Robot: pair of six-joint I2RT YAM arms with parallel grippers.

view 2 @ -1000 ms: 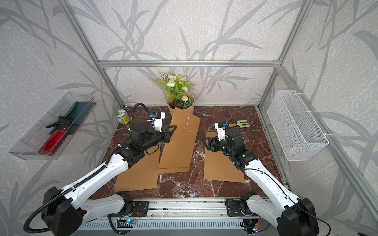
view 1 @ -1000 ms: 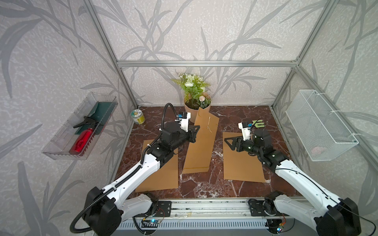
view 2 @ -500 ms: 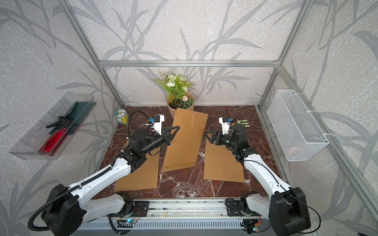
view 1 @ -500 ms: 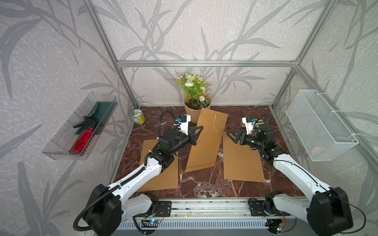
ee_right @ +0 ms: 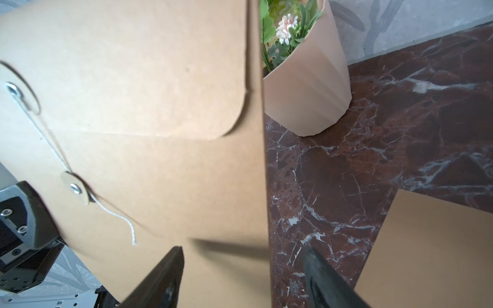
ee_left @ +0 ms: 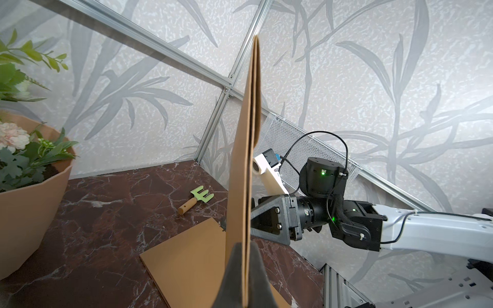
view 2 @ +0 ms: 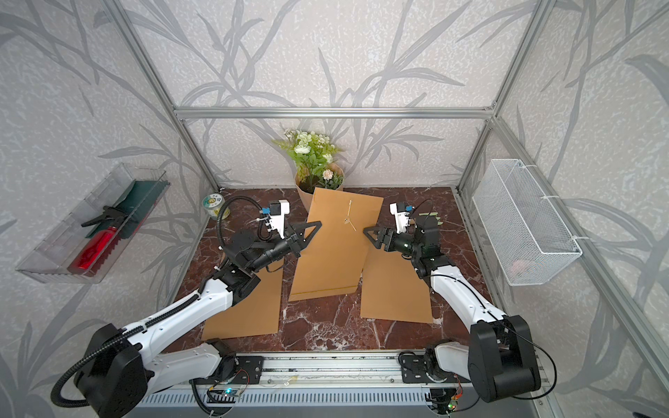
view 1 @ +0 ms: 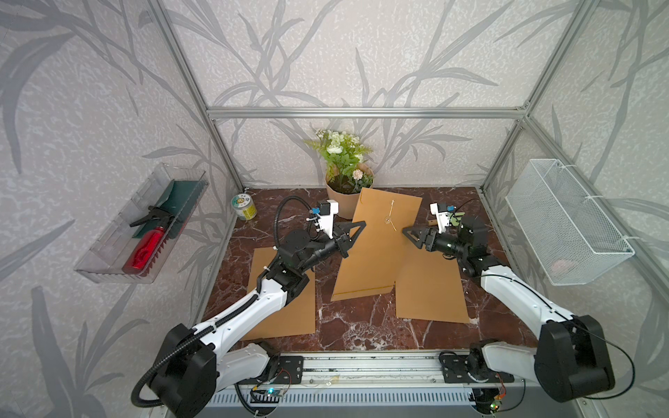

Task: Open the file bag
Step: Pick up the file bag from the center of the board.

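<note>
Left claw (view 1: 356, 231) is clamped shut on one side edge of the file bag (view 1: 376, 249) and holds it raised, with the lower end hanging toward the counter (view 1: 362, 325). Over the last second this claw has swung the bag across toward the right claw (view 1: 409, 233), and the right arm has moved across, nearly level, to meet it. The right claw now stands wide, with the bag's opposite edge between its fingers (ee_right: 165, 280), seemingly not yet pinched. The flap (ee_right: 133, 80) is still down, and the string (ee_right: 132, 234) hangs just beside the right claw. I judge that the unwinding can begin soon; the opening itself is not done.
</note>
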